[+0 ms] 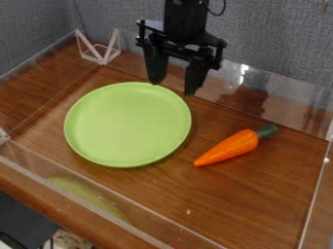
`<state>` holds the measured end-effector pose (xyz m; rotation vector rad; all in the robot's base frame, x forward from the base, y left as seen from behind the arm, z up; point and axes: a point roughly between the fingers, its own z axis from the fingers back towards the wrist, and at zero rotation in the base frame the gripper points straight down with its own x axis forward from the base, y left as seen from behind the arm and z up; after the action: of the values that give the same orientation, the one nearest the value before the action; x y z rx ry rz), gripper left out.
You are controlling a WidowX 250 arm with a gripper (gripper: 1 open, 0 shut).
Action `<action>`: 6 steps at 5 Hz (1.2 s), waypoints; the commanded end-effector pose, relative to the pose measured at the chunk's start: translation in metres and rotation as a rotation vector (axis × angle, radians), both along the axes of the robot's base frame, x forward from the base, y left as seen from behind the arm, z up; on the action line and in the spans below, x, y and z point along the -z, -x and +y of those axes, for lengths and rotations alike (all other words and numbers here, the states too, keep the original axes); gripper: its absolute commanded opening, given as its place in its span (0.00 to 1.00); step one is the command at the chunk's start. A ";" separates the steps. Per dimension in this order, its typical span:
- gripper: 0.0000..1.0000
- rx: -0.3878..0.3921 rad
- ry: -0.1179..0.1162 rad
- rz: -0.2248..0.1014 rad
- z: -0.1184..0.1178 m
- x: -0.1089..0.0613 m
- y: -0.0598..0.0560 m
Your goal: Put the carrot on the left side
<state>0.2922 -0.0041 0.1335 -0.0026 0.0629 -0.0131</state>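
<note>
The orange carrot (231,146) with a dark green stem end lies on the wooden table, to the right of the lime-green plate (128,124), its tip pointing toward the lower left. My gripper (174,82) hangs pointing down above the plate's far right edge, well behind the carrot. Its black fingers (155,70) stand apart with nothing between them.
Clear acrylic walls (156,219) box in the table on the front and sides. A white wire stand (96,46) sits in the far left corner. Bare wood shows around the plate and in front of the carrot.
</note>
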 end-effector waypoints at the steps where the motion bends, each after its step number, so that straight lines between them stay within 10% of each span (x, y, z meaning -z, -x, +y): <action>1: 1.00 0.094 0.007 0.021 -0.013 0.012 -0.002; 4: 1.00 0.477 -0.001 0.054 -0.091 0.059 -0.011; 6: 1.00 0.514 -0.004 0.057 -0.094 0.082 -0.018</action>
<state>0.2986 -0.0949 0.0350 0.0202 0.1868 -0.5159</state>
